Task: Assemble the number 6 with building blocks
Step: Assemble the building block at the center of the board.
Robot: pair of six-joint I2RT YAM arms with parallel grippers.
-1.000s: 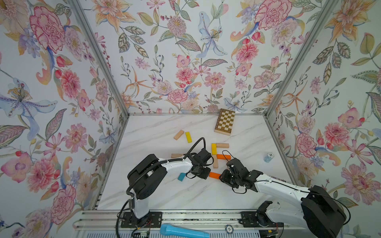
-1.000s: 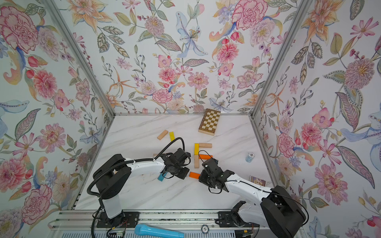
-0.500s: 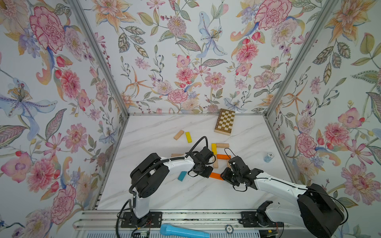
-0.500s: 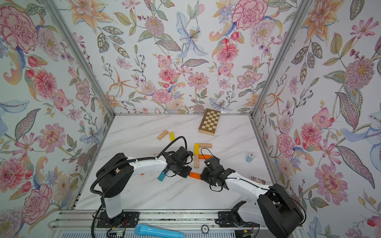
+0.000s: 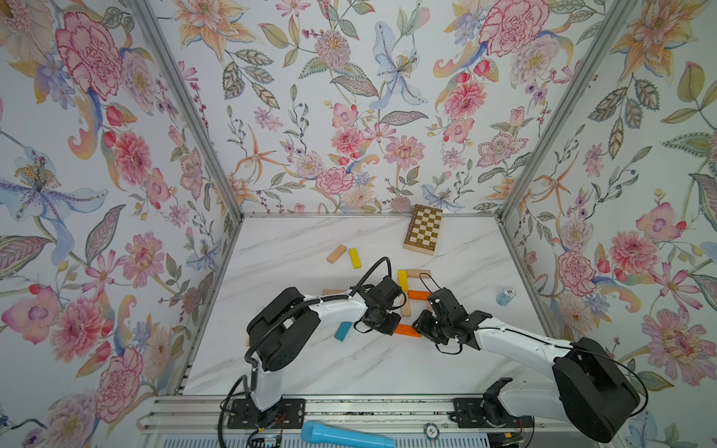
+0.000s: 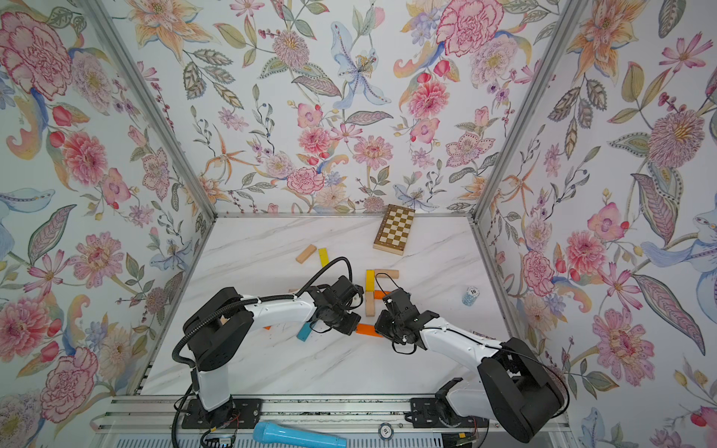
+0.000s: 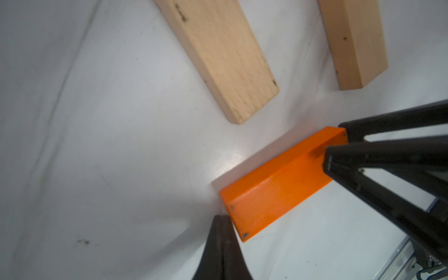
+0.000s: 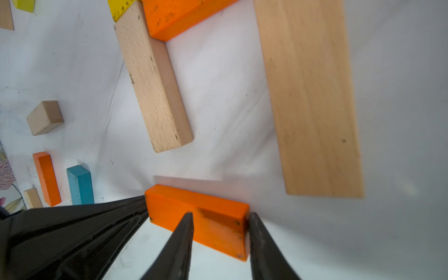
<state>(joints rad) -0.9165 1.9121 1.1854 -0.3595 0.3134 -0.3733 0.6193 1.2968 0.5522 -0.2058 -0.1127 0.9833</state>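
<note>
An orange block [image 5: 405,331] [image 6: 366,329] lies flat on the marble below a partial figure: a yellow block [image 5: 402,280], a beige top bar [image 5: 418,273], an orange middle bar [image 5: 418,295] and a beige block [image 5: 406,309]. My left gripper [image 5: 391,328] [image 7: 221,218] is shut and empty, its tip against one end of the orange block [image 7: 274,184]. My right gripper [image 5: 418,329] [image 8: 220,217] stands partly open at the other end. One finger lies along the end face of the orange block [image 8: 206,218], the other in front of its long side. Another beige block [image 8: 310,97] lies beyond.
A teal block [image 5: 343,331], a beige block [image 5: 336,253] and a yellow block [image 5: 354,258] lie loose to the left. A chequered board [image 5: 423,235] sits at the back wall and a stack of chips [image 5: 505,296] at the right. A blue microphone [image 5: 345,438] rests on the front rail.
My right gripper has slid back, away from the front rail, at the orange block's end, its jaws narrowing a little. The left gripper has edged right, staying shut. The orange block has barely shifted.
</note>
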